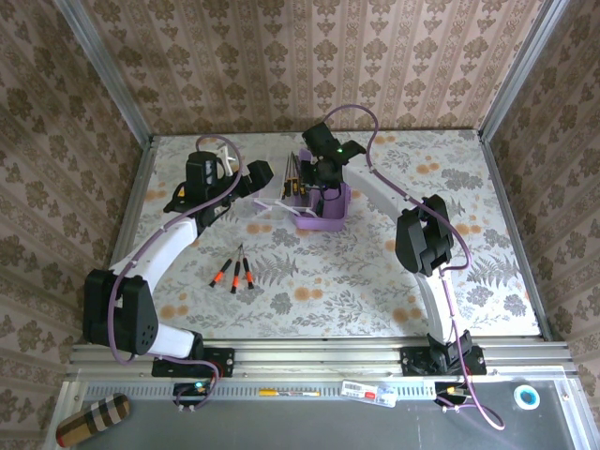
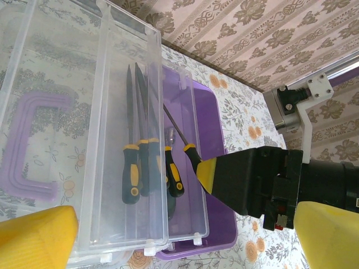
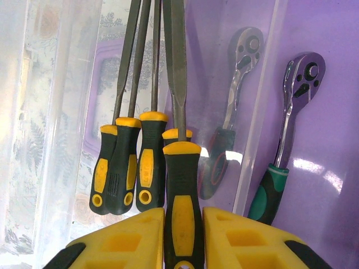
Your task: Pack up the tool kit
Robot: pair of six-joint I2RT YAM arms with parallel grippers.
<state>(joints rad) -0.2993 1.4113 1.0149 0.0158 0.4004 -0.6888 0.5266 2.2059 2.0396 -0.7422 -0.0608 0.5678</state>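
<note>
Right claw (image 3: pixel 182 227) grips a yellow-and-black-handled file (image 3: pixel 180 174) tight; it should lay it flat beside the other files (image 3: pixel 132 162) just ahead, inside the case (image 3: pixel 336 140).

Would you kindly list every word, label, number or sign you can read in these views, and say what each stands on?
No text can be read anywhere.
White sticker on the front frame: print too small to read.
Ribbed patch on a black-and-yellow handle: blurred, perhaps not lettering at all.
File in the right gripper: no marking visible on its handle.
</note>
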